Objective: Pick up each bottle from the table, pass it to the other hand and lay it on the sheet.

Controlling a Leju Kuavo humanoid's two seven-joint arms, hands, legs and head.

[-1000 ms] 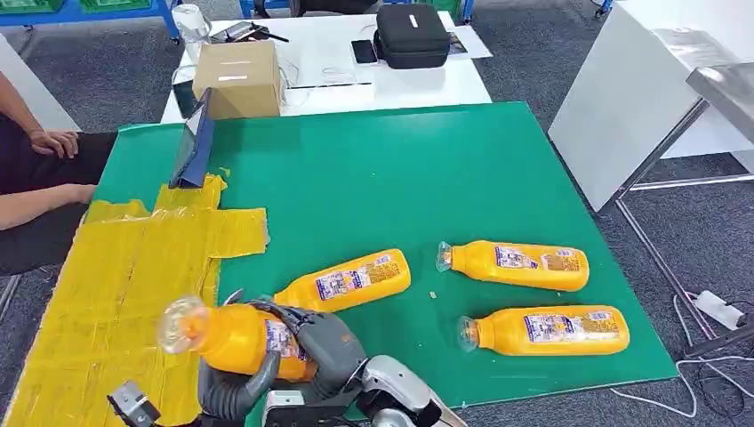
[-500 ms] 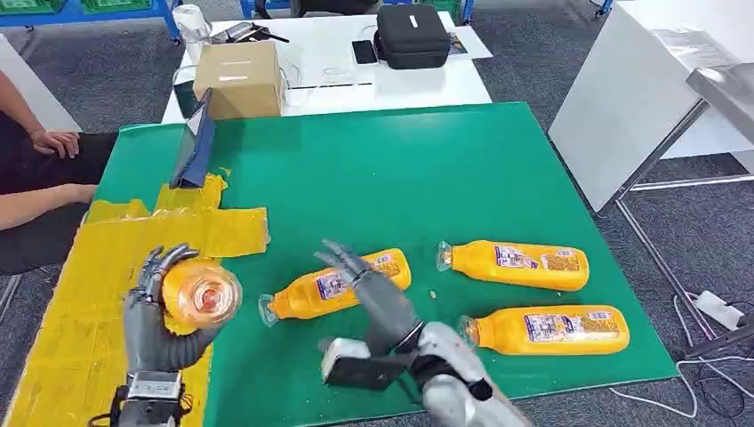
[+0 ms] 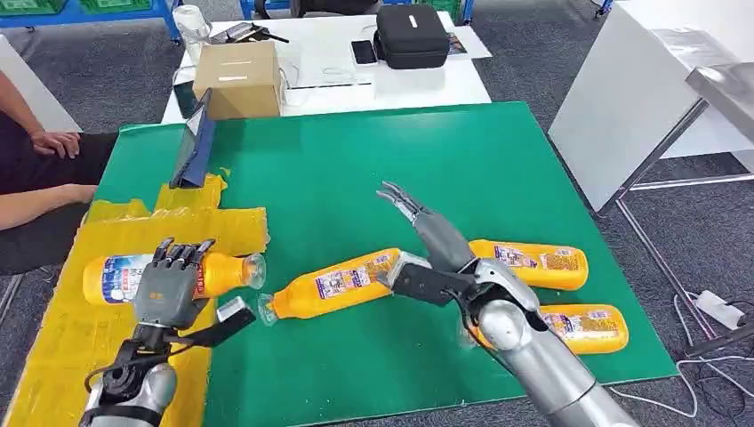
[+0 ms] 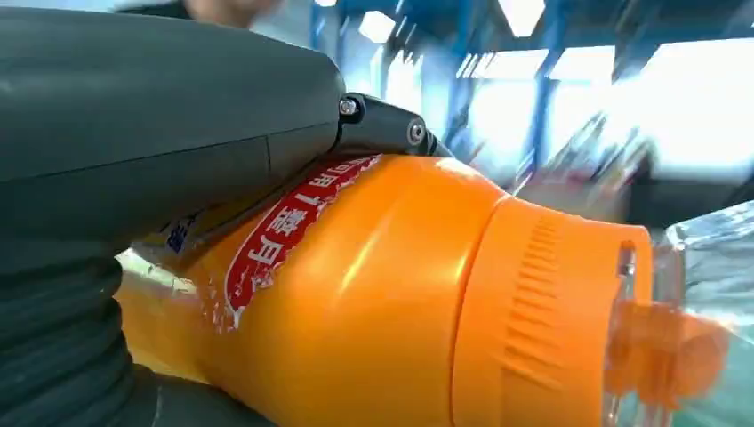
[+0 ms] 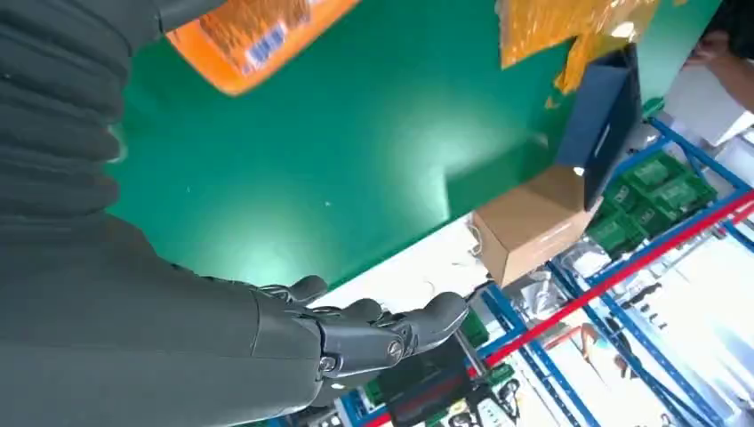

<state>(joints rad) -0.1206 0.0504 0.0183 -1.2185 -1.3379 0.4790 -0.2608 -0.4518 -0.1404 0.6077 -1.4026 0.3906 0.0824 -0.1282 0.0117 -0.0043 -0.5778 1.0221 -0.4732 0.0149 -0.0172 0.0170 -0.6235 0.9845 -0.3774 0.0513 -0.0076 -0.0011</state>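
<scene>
over the yellow sheet (image 3: 107, 311) | left hand (image 3: 169, 289) grips a bottle (image 3: 124, 276), long axis crosswise, cap toward the green mat (image 3: 356, 169) | right hand (image 3: 427, 233) holds nothing, fingers spread, nearest next bottle (image 3: 342, 283) lies just sheet-side of it

Orange bottles (image 3: 338, 284) with blue-white labels lie on green table (image 3: 373, 169) beside yellow sheet (image 3: 116, 267).

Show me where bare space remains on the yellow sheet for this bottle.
The yellow sheet is bare toward its near end, below the bottle gripped by the left hand. The green mat's near right, with three bottles, is crowded.
</scene>
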